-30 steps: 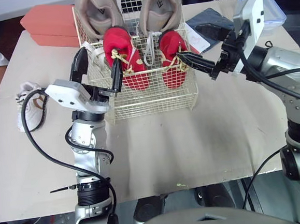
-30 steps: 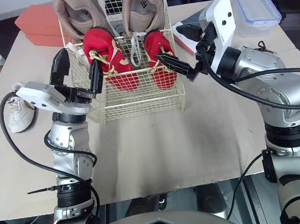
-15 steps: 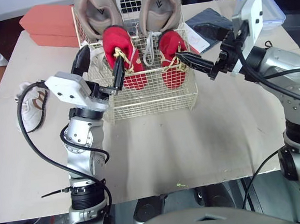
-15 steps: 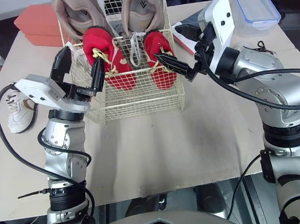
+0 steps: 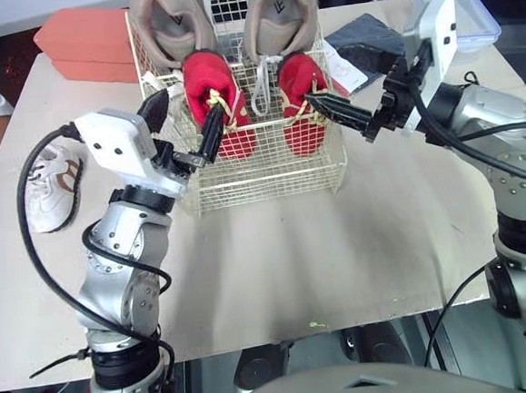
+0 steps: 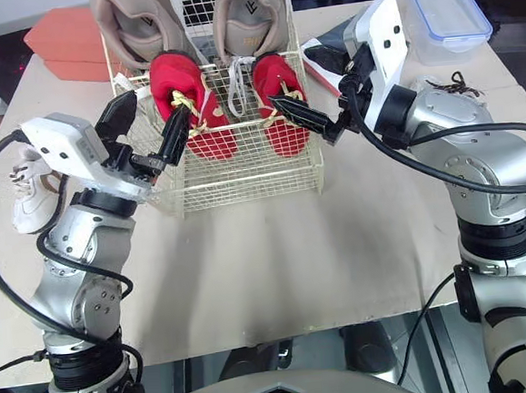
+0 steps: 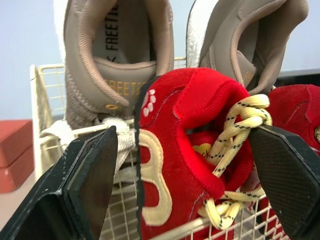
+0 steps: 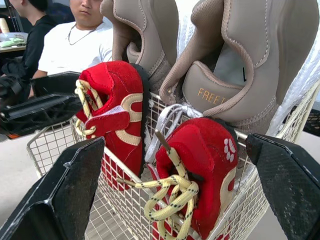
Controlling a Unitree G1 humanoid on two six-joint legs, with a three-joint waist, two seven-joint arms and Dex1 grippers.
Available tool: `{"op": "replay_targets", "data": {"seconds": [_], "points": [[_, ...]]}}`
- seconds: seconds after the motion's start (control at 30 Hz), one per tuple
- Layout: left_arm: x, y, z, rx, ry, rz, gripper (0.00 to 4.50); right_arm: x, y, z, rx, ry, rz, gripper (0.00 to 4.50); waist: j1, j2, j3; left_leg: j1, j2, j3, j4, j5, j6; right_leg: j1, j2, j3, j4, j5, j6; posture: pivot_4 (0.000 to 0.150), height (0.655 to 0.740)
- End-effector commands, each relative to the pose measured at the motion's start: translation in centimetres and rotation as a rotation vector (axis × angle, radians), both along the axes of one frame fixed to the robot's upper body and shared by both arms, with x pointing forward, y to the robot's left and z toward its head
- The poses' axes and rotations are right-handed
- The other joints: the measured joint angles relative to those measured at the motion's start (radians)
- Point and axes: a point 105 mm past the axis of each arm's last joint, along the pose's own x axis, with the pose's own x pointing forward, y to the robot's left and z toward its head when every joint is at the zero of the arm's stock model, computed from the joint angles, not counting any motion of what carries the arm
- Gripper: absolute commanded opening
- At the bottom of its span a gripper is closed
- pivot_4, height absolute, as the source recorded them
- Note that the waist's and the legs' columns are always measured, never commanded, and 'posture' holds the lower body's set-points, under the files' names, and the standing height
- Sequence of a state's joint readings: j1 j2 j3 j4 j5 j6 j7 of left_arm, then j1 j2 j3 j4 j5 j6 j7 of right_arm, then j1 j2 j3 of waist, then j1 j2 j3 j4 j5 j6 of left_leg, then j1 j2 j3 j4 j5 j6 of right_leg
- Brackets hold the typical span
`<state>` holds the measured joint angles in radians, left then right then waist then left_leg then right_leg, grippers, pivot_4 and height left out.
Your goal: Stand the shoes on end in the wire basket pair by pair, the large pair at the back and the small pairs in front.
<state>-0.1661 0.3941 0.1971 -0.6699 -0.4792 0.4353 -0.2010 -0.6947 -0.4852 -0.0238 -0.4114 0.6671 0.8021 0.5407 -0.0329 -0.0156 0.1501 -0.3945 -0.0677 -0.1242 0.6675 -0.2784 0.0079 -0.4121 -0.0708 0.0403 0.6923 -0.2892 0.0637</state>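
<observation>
While sneakers number two, red shoes two.

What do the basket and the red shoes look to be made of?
Basket: thin metal wire, coated cream, going by its open welded grid. Red shoes: seemingly suede or felt-like fabric, matte and fuzzy, with cream trim and braided yellow-black laces.

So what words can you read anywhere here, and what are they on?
"FREETIE": tongue of the left tan shoe.
"FREETI", cut by the picture's edge: that shoe's insole.
"FREET", rest hidden: tongue of the right tan shoe.
In the head views these prints are too small to read.
Red shoe: a cream shape like a "B", not clearly a letter.
</observation>
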Motion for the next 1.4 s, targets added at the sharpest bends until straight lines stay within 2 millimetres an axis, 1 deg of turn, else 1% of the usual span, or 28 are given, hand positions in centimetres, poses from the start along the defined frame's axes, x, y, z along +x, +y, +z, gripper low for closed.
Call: {"op": "replay_targets", "data": {"seconds": [0.03, 0.1, 0.17, 0.23, 0.27, 0.33, 0.4, 0.5, 0.6, 0.63, 0.73, 0.8, 0.83, 0.87, 0.9, 0.93, 0.97, 1.07, 1.17, 1.3, 1.4], "points": [[-1.7, -0.3, 0.2, 0.003, -0.008, -0.014, 4.42, -0.3, 0.0, 0.8, 0.014, -0.044, 0.010, 4.50, -0.001, 0.000, 0.000, 0.000, 0.000, 0.000, 0.000, 0.000, 0.000, 0.000, 0.000, 0.000, 0.000, 0.000, 0.000, 0.150, 0.7400], [-2.2, -0.1, -0.3, -0.006, -0.004, -0.018, 4.42, -0.3, -0.1, 0.7, 0.011, -0.042, 0.011, 4.50, -0.003, 0.000, 0.000, 0.000, 0.000, 0.000, 0.000, 0.000, 0.000, 0.000, 0.000, 0.001, 0.000, 0.000, 0.000, 0.150, 0.7400], [-2.9, 0.2, -0.2, -0.033, -0.032, -0.042, 4.42, -0.3, -0.4, 0.6, 0.004, -0.042, 0.010, 4.50, -0.001, 0.000, 0.000, 0.000, 0.000, 0.000, 0.000, 0.000, 0.000, 0.000, 0.000, 0.000, 0.000, 0.000, 0.000, 0.150, 0.7400], [-3.2, 0.7, -0.4, -0.025, -0.047, -0.038, 4.42, -0.3, -0.6, 0.6, 0.002, -0.042, 0.009, 4.50, 0.002, 0.000, 0.000, 0.000, 0.000, 0.000, 0.000, 0.000, 0.000, 0.000, 0.000, 0.000, 0.000, 0.000, 0.000, 0.150, 0.7400], [-3.3, 1.5, -0.7, -0.029, -0.043, -0.015, 4.42, -0.3, -0.8, 0.4, -0.004, -0.040, 0.006, 4.50, 0.003, 0.000, 0.000, 0.000, 0.000, 0.000, 0.000, 0.000, 0.000, 0.000, 0.000, 0.000, 0.000, 0.000, 0.000, 0.150, 0.7400], [-4.2, 2.0, -0.8, -0.027, -0.064, -0.029, 4.42, -0.2, -1.2, 0.3, -0.009, -0.038, -0.001, 4.50, 0.003, 0.000, 0.000, 0.000, 0.000, 0.000, 0.000, 0.000, 0.000, 0.000, 0.000, 0.000, 0.000, 0.000, 0.000, 0.150, 0.7400], [-5.1, 1.8, -0.5, -0.021, -0.099, -0.086, 4.42, -0.1, -1.6, 0.2, -0.012, -0.048, -0.007, 4.50, 0.004, 0.000, 0.000, 0.000, 0.000, 0.001, -0.001, 0.000, 0.000, 0.000, -0.001, 0.001, -0.001, 0.000, 0.000, 0.150, 0.7400], [-5.5, 2.0, 0.4, -0.013, -0.125, -0.166, 4.42, 0.4, -3.1, -0.5, -0.039, -0.059, -0.048, 4.50, 0.017, 0.000, 0.000, 0.000, 0.000, 0.000, -0.001, 0.000, 0.000, 0.001, -0.001, 0.000, -0.002, 0.000, 0.000, 0.150, 0.7400], [-5.4, 2.3, 1.3, 0.048, -0.112, -0.269, 4.42, 1.3, -5.7, -1.1, -0.059, -0.082, -0.130, 4.50, 0.026, -0.001, 0.001, 0.000, 0.000, 0.000, -0.001, 0.000, 0.000, 0.001, -0.001, 0.000, -0.003, 0.000, -0.001, 0.150, 0.7400], [-5.3, 2.4, 1.6, 0.078, -0.091, -0.324, 4.42, 2.0, -7.4, -1.4, -0.074, -0.086, -0.190, 4.50, 0.024, -0.001, 0.001, 0.000, 0.000, -0.002, 0.000, 0.000, 0.000, 0.002, 0.000, -0.001, -0.003, 0.001, -0.001, 0.150, 0.7400], [-5.2, 2.4, 2.3, 0.121, -0.044, -0.414, 4.42, 3.0, -10.3, -2.0, -0.102, -0.095, -0.283, 4.50, 0.023, -0.001, 0.002, 0.000, 0.000, -0.001, 0.000, 0.000, 0.000, 0.002, 0.000, -0.003, -0.004, 0.001, -0.001, 0.150, 0.7400], [-5.5, 1.4, 2.8, 0.175, -0.001, -0.512, 4.42, 4.0, -13.8, -2.7, -0.108, -0.065, -0.397, 4.50, 0.020, -0.001, 0.002, 0.000, 0.000, 0.000, -0.001, 0.000, 0.000, 0.002, 0.000, -0.001, -0.005, 0.001, -0.001, 0.150, 0.7400], [-5.5, 1.1, 2.9, 0.194, 0.016, -0.544, 4.42, 4.3, -15.0, -2.9, -0.113, -0.059, -0.439, 4.50, 0.019, -0.001, 0.002, 0.000, 0.000, 0.001, -0.001, 0.000, 0.000, 0.002, 0.000, -0.001, -0.005, 0.001, -0.001, 0.150, 0.7400], [-5.2, 0.9, 3.1, 0.229, 0.058, -0.555, 4.42, 4.8, -17.2, -3.2, -0.110, -0.045, -0.515, 4.50, 0.018, -0.001, 0.003, 0.000, 0.000, 0.001, -0.001, 0.000, 0.000, 0.002, 0.000, -0.001, -0.005, 0.001, -0.001, 0.150, 0.7400], [-5.0, 0.7, 3.2, 0.265, 0.089, -0.559, 4.42, 5.1, -19.0, -3.5, -0.120, -0.036, -0.572, 4.50, 0.018, -0.002, 0.004, 0.000, 0.001, 0.001, -0.002, 0.000, 0.000, 0.002, 0.000, -0.001, -0.006, 0.001, -0.001, 0.150, 0.7400], [-4.9, 0.6, 3.4, 0.292, 0.115, -0.561, 4.42, 5.4, -20.7, -4.2, -0.135, -0.008, -0.620, 4.50, 0.018, -0.001, 0.004, 0.000, 0.001, 0.001, -0.002, 0.000, 0.000, 0.002, 0.000, -0.001, -0.006, 0.001, -0.001, 0.150, 0.7400], [-4.9, 0.5, 3.6, 0.309, 0.132, -0.563, 4.42, 5.6, -21.7, -4.6, -0.146, 0.010, -0.648, 4.50, 0.017, 0.000, 0.005, 0.000, 0.001, 0.001, -0.002, 0.000, 0.000, 0.002, 0.001, -0.001, -0.006, 0.001, -0.001, 0.150, 0.7400], [-5.4, -0.3, 4.1, 0.368, 0.168, -0.617, 4.42, 6.3, -24.2, -5.7, -0.199, 0.032, -0.724, 4.50, 0.004, 0.001, 0.006, 0.001, 0.002, 0.003, -0.003, 0.000, 0.000, 0.001, 0.001, 0.002, -0.006, 0.001, -0.001, 0.150, 0.7400], [-6.4, -0.9, 4.5, 0.380, 0.219, -0.685, 4.42, 6.7, -26.0, -6.7, -0.181, 0.094, -0.755, 4.50, -0.010, 0.004, 0.008, 0.001, 0.002, 0.004, -0.004, 0.000, 0.000, 0.001, 0.001, 0.002, -0.006, 0.001, -0.001, 0.150, 0.7400], [-7.9, -1.6, 5.3, 0.367, 0.238, -0.766, 4.42, 6.4, -26.6, -8.0, -0.154, 0.190, -0.703, 4.50, -0.012, 0.005, 0.010, 0.001, 0.002, 0.006, -0.004, 0.000, 0.000, 0.001, 0.001, 0.003, -0.007, 0.001, -0.001, 0.150, 0.7400], [-8.4, -1.9, 5.6, 0.359, 0.243, -0.792, 4.42, 6.0, -26.5, -8.7, -0.097, 0.261, -0.640, 4.50, -0.009, 0.005, 0.010, 0.001, 0.002, 0.005, -0.004, 0.000, 0.000, 0.001, 0.000, 0.003, -0.007, 0.001, -0.001, 0.150, 0.7400]]}}
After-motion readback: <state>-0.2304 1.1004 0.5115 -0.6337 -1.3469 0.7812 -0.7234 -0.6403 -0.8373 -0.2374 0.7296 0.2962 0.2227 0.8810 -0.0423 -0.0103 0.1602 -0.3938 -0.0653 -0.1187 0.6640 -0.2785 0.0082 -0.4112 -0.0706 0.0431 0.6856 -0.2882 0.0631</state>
